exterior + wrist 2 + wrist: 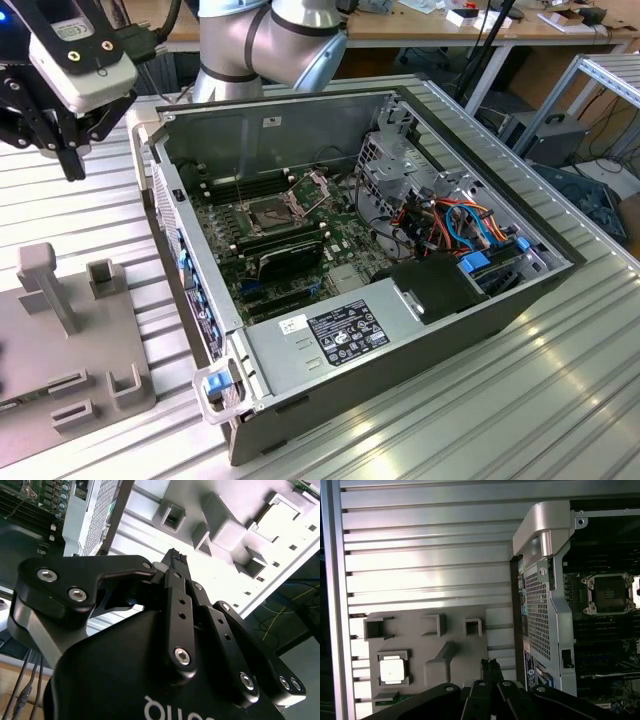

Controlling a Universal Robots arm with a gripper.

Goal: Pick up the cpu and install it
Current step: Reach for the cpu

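Note:
The cpu, a small square chip with a silvery face, lies flat in a square pocket of the grey fixture plate. My gripper hovers above the metal table between that plate and the open computer case, well to one side of the chip. Its black fingers are shut together with nothing between them, as the second wrist view also shows at the gripper. In the exterior view the gripper hangs high at the far left, above the fixture plate. The dark square socket with its metal frame sits open on the motherboard inside the case.
The open computer case fills the middle of the ribbed metal table, with a drive cage, cables and a power supply inside. Upright blocks and posts rise from the fixture plate. The case's rear wall stands close beside my fingers.

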